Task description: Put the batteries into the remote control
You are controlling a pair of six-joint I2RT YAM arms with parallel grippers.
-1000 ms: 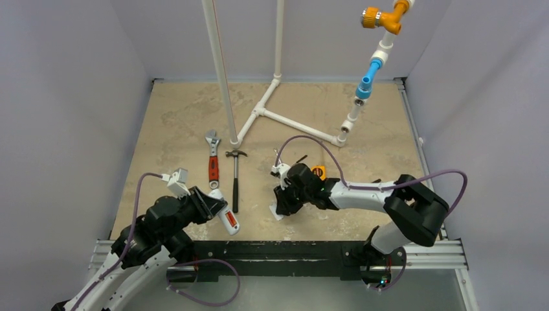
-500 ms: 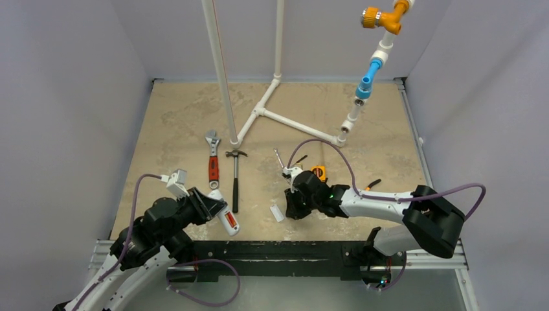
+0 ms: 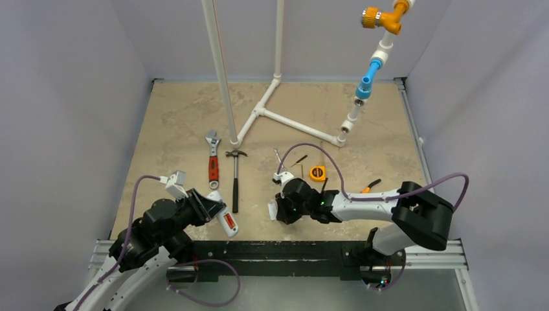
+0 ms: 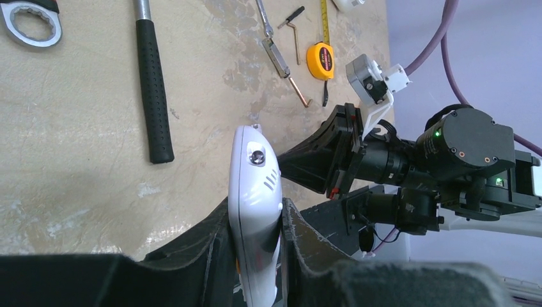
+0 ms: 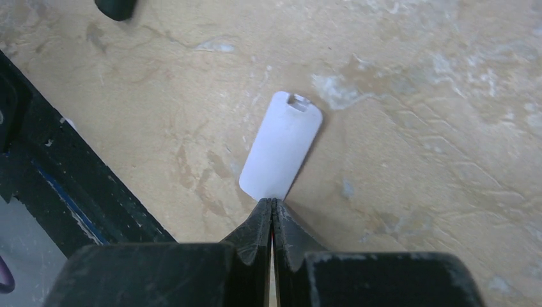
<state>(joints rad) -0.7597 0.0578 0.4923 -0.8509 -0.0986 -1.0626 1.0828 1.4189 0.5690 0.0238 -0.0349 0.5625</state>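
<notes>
1. The right gripper [image 5: 273, 203] has swung back leftward to the thin white rounded plastic cover plate [image 5: 281, 147]. Half a second ago it stood a little off to the plate's right with its jaws slightly parted; now they are closed tight.
2. Its fingertips meet the cover plate's near edge on the mottled beige table [image 5: 415, 128]. The wrist view does not settle whether they pinch that thin edge or merely touch it.
3. The left gripper [image 4: 255, 220] has not moved. It is clamped on the slim white rectangular remote control [image 4: 254, 173], holding it at the table's near left, well apart from the cover plate.
4. The remote control's free end shows a small round lens and short slots. From above, an orange-red patch sits in its upturned back, probably the tiny orange-red batteries [image 3: 229, 221] seated in the recess.
5. As a judgement, loading looks done, and the right jaws closing suggests the cover plate is being fetched to shut the compartment.
</notes>
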